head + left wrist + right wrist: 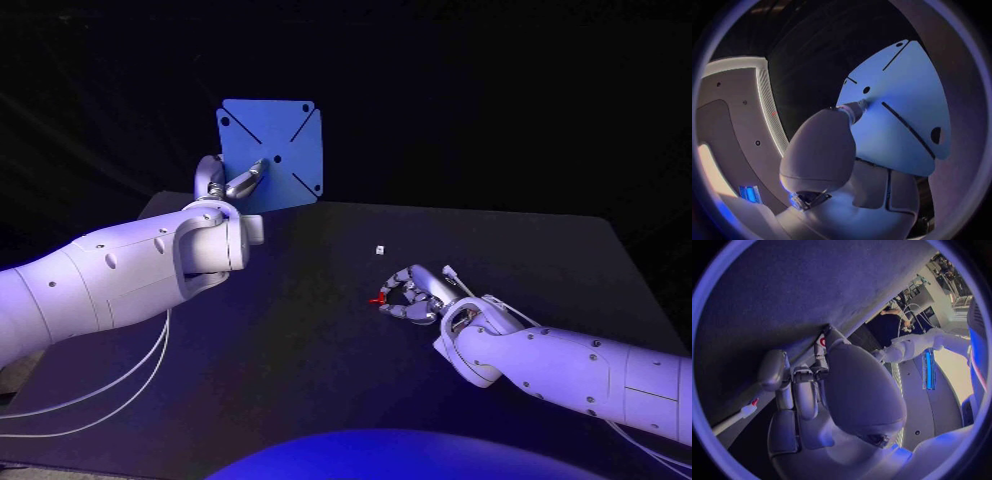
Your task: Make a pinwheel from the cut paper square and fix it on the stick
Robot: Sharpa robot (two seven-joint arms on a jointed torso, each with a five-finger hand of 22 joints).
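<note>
My left hand (231, 186) holds the blue paper square (274, 145) upright above the table's far left edge. The square has diagonal cuts from its corners and small holes. In the left wrist view a fingertip (853, 111) presses the paper square (907, 95) near its centre hole. My right hand (411, 296) rests low over the middle of the table, its fingers curled beside a thin white stick (456, 277). A small red part (378, 297) shows at its fingertips. In the right wrist view the stick (731, 422) runs under the fingers of my right hand (811, 390), with a red tip (754, 401).
A tiny white piece (378, 249) lies on the black table (289, 340) between the two hands. White cables (101, 395) hang below the left arm at the table's left side.
</note>
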